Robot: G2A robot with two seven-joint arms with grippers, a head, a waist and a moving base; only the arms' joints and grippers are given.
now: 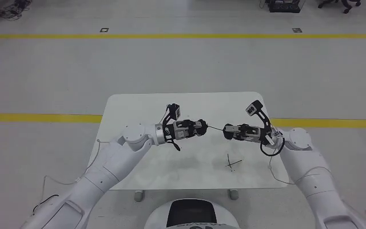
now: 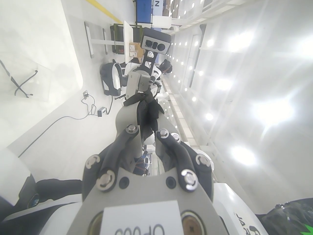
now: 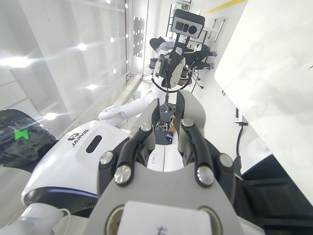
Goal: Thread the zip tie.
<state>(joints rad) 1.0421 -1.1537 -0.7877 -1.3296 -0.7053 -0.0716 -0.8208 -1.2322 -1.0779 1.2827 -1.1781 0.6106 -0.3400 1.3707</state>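
Here the left gripper (image 1: pixel 201 127) and right gripper (image 1: pixel 227 130) face each other above the worktop (image 1: pixel 131 109) centre, the left pinched narrow on one end of the zip tie (image 1: pixel 214 128), the right still closing around the other, likely to keep it taut for threading; spare ties (image 1: pixel 231 162) lie at five o'clock.

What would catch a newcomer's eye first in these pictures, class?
The left gripper and right gripper face each other above the white rectangular table. A thin black zip tie stretches between their jaws. More crossed black zip ties lie on the table near the right gripper.
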